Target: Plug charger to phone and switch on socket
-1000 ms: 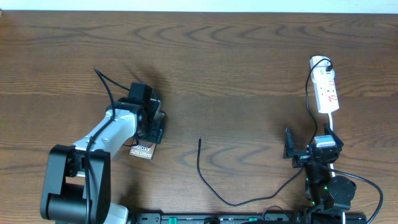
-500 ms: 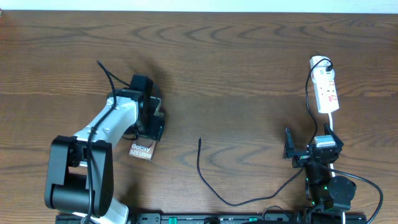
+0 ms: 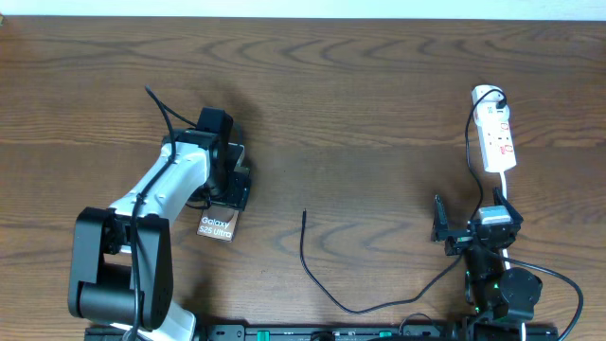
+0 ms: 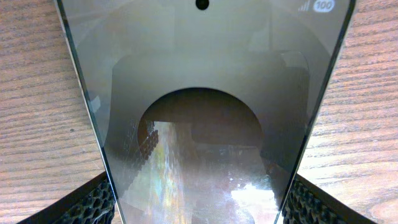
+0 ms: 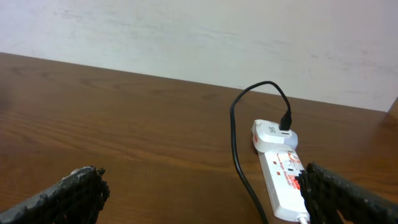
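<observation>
The phone [image 3: 216, 226], dark with white Galaxy lettering, is held up off the table at the left. My left gripper [image 3: 230, 188] is shut on its far half. In the left wrist view the phone's glossy face [image 4: 199, 93] fills the frame, and both fingers [image 4: 93, 205] press against its side edges. The charger [image 3: 303, 242], a thin black cable, lies loose mid-table with its tip pointing away from me. The white socket [image 3: 498, 138] sits at the far right, and the charger [image 5: 235, 143] is plugged into the socket's [image 5: 283, 186] far end. My right gripper [image 3: 472, 218] [image 5: 208, 205] stands open just short of the socket, holding nothing.
The brown wooden table [image 3: 360, 104] runs to a pale wall [image 5: 199, 37] behind the socket. A white round adapter [image 5: 272, 135] sits at the socket's far end. Both arm bases stand along the table's near edge.
My left gripper has risen slightly with the phone. The right arm, cable and socket have not moved.
</observation>
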